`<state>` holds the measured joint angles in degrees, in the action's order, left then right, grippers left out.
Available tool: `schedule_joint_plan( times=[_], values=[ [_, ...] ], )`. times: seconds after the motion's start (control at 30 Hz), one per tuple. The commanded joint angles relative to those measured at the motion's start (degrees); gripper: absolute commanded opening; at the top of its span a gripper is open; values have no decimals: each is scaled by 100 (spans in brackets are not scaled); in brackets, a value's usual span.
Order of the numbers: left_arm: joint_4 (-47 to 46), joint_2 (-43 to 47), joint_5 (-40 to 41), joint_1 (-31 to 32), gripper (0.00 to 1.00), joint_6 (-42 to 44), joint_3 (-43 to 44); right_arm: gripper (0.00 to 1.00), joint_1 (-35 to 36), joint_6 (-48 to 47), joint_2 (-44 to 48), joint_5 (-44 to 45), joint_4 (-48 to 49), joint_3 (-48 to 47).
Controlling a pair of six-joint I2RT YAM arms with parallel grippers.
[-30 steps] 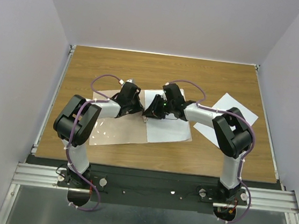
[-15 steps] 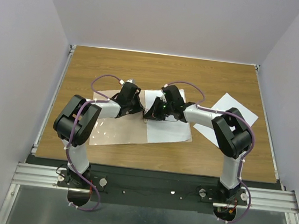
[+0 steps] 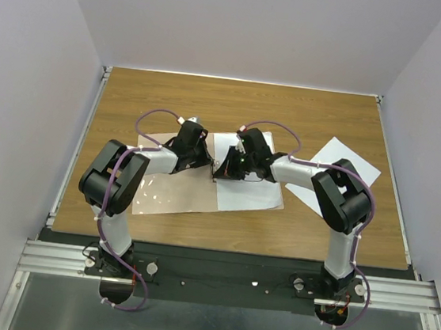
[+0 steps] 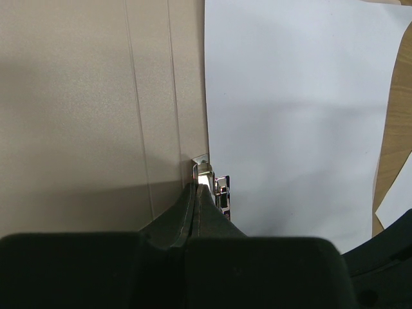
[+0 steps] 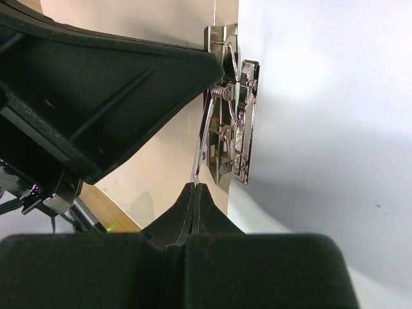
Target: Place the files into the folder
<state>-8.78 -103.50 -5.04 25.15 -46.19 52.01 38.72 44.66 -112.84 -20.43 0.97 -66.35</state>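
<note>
Two sheets are in play: one sheet (image 3: 245,190) lies on the right half of the open folder (image 3: 173,195), its left edge along the spine, and the other sheet (image 3: 354,161) lies on the counter (image 3: 235,103) well to the right, partly under the right arm. Both claws meet at the metal clip (image 5: 233,129) on the spine. The right claw (image 5: 195,187) is pinched tight on the clip's thin wire lever. The left claw (image 4: 198,188) is closed with nothing between its fingers, its tip touching the end of the clip.

We judge the lever to be the weak point. It is a slim wire held only at the fingertips, so a pull off its line could let it slip out and the spring snap back. We cannot tell whether the sheet's edge sits under the clip. The sheet is loose, and any tug could slide it away from the spine, so that the clip shuts on bare folder. The claws are crowded close and could knock each other. The right arm could also drag the other sheet as it swings.

The counter is smooth wood grain, so the folder may skate on it. Plain pale walls (image 3: 244,24) stand on three sides, and a metal rail (image 3: 224,275) runs along the near edge
</note>
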Motion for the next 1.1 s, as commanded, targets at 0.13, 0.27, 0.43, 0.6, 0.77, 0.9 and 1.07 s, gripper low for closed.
schedule_joint_plan(
  times=[0.13,0.27,0.43,0.6,0.77,0.9,1.07],
  values=[
    [596,-390,179,8,0,471,-59,1,92,-1012,-432,680,-1486,148],
    [605,-478,126,8,0,506,2,1,101,-1197,-625,794,-1653,69],
    [605,-539,117,8,0,515,20,1,162,-1320,-740,1277,-1899,34],
    [623,-601,152,-1,0,541,37,1,162,-1443,-775,1488,-2013,8],
    [623,-627,205,-1,0,585,37,1,162,-1584,-687,1857,-2197,17],
    [631,-671,214,-1,0,629,55,1,162,-1733,-766,1796,-2338,-27],
    [649,-697,266,-10,0,673,64,1,162,-1768,-643,2166,-2470,-27]
  ],
)
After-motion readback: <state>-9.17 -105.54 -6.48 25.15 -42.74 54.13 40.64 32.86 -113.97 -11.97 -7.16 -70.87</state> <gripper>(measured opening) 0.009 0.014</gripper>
